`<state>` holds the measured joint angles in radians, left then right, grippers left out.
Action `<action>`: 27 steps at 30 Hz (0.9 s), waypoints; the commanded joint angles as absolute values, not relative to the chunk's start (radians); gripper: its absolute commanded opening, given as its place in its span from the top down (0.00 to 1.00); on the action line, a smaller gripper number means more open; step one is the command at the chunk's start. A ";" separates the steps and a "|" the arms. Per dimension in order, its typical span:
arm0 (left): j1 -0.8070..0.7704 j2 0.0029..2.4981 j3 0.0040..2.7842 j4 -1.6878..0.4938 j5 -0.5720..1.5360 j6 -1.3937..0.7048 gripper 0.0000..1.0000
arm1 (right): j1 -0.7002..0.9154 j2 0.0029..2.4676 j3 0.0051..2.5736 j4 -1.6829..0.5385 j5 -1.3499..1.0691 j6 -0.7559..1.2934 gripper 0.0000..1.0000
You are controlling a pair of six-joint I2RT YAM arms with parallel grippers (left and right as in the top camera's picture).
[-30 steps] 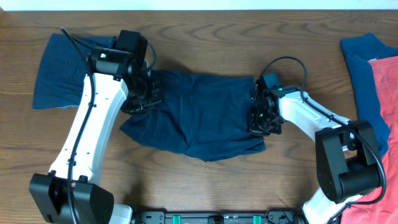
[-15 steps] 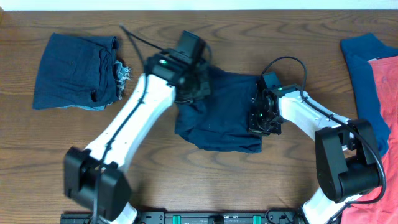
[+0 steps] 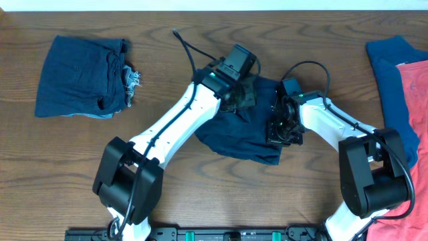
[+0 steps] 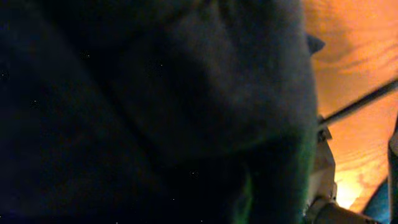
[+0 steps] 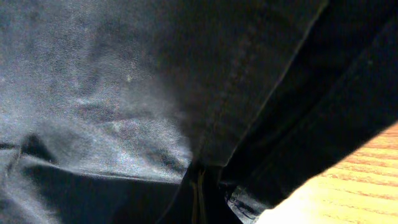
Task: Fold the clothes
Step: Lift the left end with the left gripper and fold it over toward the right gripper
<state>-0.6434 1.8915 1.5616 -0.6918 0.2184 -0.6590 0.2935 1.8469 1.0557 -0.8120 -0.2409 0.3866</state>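
The clothes in hand are navy shorts (image 3: pixel 231 134), lying mid-table with their left half doubled over to the right. My left gripper (image 3: pixel 246 96) sits over the top of the fold, shut on the carried cloth. Dark fabric (image 4: pixel 155 93) fills the left wrist view and hides its fingers. My right gripper (image 3: pixel 279 128) is shut on the shorts' right edge. In the right wrist view a stitched seam (image 5: pixel 239 81) runs down into the jaws. The two grippers are close together.
Folded denim shorts (image 3: pixel 80 77) with a frayed hem (image 3: pixel 134 78) lie at the far left. At the right edge a blue garment (image 3: pixel 391 67) lies partly under a coral-red one (image 3: pixel 416 114). Bare wooden table (image 3: pixel 200 194) lies in front.
My left arm has swept from the left to the right, carrying the shorts' left side over onto the right half. The right arm has stayed put.
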 commanded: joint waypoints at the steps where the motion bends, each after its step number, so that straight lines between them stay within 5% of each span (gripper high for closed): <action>1: -0.682 1.887 1.571 -0.665 0.216 -0.672 0.90 | 0.306 1.904 1.026 -0.820 -0.145 0.396 0.99; 7: -0.733 1.889 1.571 -0.647 0.155 -0.688 0.89 | 0.306 1.904 1.026 -0.822 -0.145 0.396 0.99; 10: -0.748 1.889 1.571 -0.628 0.138 -0.691 0.76 | 0.306 1.904 1.026 -0.821 -0.145 0.396 0.98; 13: -0.758 1.889 1.571 -0.611 0.145 -0.690 0.60 | 0.306 1.904 1.026 -0.825 -0.146 0.396 0.83; 19: -0.751 1.881 1.572 -0.620 0.146 -0.638 0.47 | 0.292 1.893 1.031 -0.883 -0.146 0.386 0.62; 27: -0.661 1.818 1.598 -0.757 0.104 -0.503 0.43 | 0.167 1.748 1.109 -1.078 -0.203 0.254 0.56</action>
<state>-0.7063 1.8778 1.5665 -0.7261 0.1493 -0.5804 0.2096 1.8282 1.0676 -1.0706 -0.1902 0.3351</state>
